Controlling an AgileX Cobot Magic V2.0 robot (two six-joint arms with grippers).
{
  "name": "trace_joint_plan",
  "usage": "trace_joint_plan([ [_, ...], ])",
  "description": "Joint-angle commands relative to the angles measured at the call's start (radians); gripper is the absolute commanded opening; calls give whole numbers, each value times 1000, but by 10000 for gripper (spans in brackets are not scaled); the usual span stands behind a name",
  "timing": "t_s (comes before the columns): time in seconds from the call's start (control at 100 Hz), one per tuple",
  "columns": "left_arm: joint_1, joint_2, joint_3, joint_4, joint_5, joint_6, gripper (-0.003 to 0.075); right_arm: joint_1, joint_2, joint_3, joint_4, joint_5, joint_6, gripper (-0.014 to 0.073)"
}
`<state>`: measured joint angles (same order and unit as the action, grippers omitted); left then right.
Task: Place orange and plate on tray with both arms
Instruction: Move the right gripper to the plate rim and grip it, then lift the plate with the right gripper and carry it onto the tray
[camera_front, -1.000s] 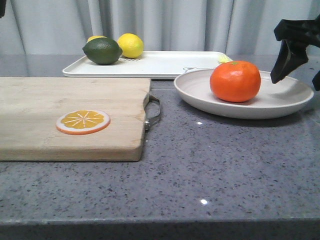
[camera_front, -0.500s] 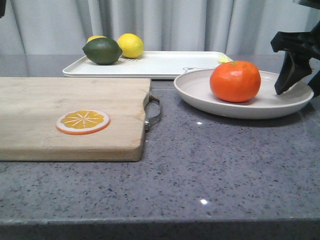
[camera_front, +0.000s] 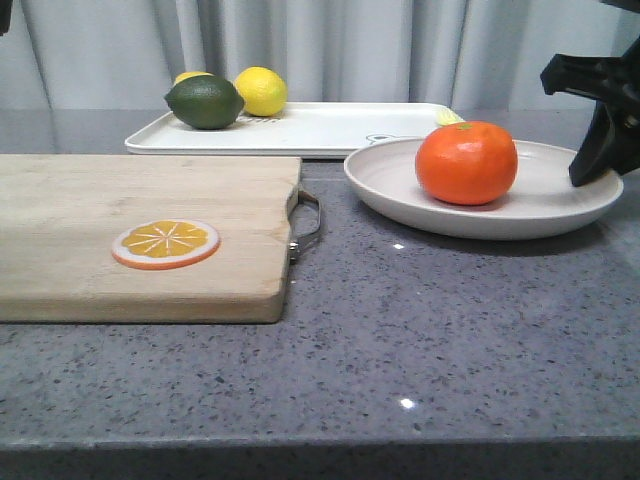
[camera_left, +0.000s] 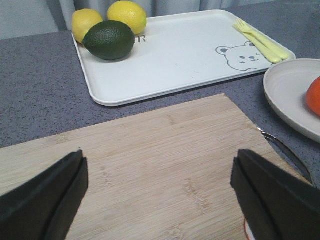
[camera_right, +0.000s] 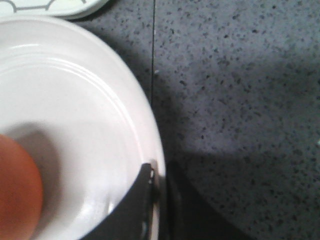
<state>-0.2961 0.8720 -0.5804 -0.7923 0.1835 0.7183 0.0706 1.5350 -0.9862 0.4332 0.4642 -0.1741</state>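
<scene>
The orange (camera_front: 466, 162) is sitting in the plate (camera_front: 400, 185), slightly left of the plate's middle, on the right side of the grey counter (camera_front: 450, 330). The plate is resting on the counter, just in front of the tray (camera_front: 330, 130) and overlapping its near right corner in the front view.

The tray is lying at the far side of the counter. It is holding a dark green lime (camera_front: 204, 102) and two lemons (camera_front: 260, 90) at its far left end, and a pale yellow fork (camera_left: 260, 39) near its right end beside a printed bear mark (camera_left: 239, 56).

The right gripper (camera_front: 600, 165) is meeting the plate's right rim. In the right wrist view one finger (camera_right: 135, 205) is lying inside the rim; whether it is clamping the rim cannot be told.

The left gripper (camera_left: 160, 195) is hanging spread wide, holding nothing, above a wooden board (camera_front: 140, 230) at near left. An orange slice (camera_front: 166, 243) is lying on the board.
</scene>
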Motion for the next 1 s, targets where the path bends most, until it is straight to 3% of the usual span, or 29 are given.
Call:
trace_joint_plan([
  [0.0,0,-3,-28,-20,-54,-9,566,-1,-39,-27,-8,-22,-16,-82],
  [0.23,0,-3,-28,-20,-54,-9,566,-1,-86,-43,49,3,-16,-97],
  [0.51,0,-3,-28,-20,-54,-9,566,-1,-60,-234,110,89,-16,-97],
  [0.99,0,-3,-28,-20,-54,-9,566,-1,288,-712,226,176,-16,-100],
])
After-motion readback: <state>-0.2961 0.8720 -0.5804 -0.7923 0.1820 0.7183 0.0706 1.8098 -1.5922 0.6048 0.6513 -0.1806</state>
